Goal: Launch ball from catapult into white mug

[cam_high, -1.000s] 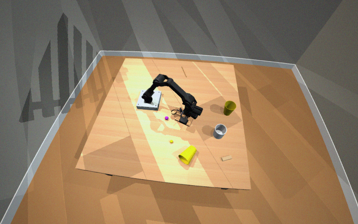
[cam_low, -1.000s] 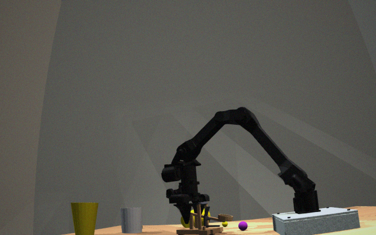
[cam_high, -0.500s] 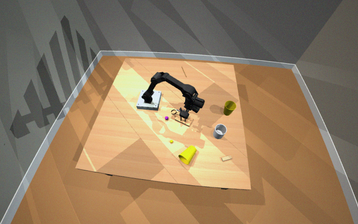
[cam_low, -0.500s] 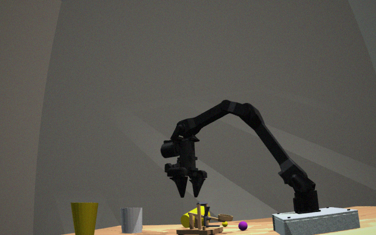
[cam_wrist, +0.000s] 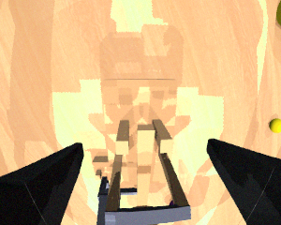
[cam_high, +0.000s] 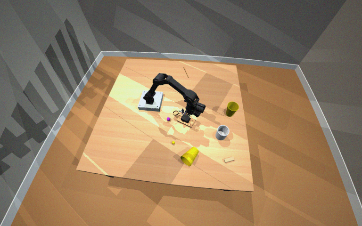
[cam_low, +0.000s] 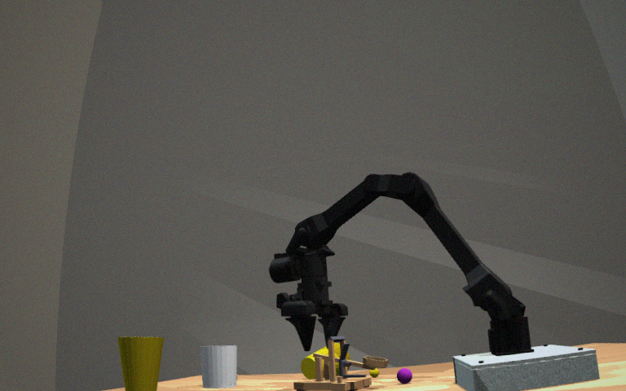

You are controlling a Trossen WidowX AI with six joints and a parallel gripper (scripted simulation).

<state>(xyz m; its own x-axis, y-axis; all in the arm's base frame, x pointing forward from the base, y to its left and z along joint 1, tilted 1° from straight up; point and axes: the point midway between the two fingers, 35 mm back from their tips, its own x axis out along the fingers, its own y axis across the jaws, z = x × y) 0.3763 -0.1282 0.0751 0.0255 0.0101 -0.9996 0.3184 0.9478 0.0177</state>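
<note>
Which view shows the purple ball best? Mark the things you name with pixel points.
The exterior view: the purple ball (cam_high: 168,119) (cam_low: 404,375) appears largest there, whole and unobstructed. The top view also shows it whole, but tiny. The wrist view gives at most a dark purplish speck beside the catapult's frame (cam_wrist: 180,187).

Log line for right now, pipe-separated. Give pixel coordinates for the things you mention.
gripper (cam_high: 186,117) (cam_low: 317,349) (cam_wrist: 147,148): open, empty, above catapult (cam_low: 332,384) (cam_wrist: 146,216) | purple ball (cam_high: 168,119) (cam_low: 404,375): on table, unloaded | white mug (cam_high: 222,132) (cam_low: 218,366): upright
</note>
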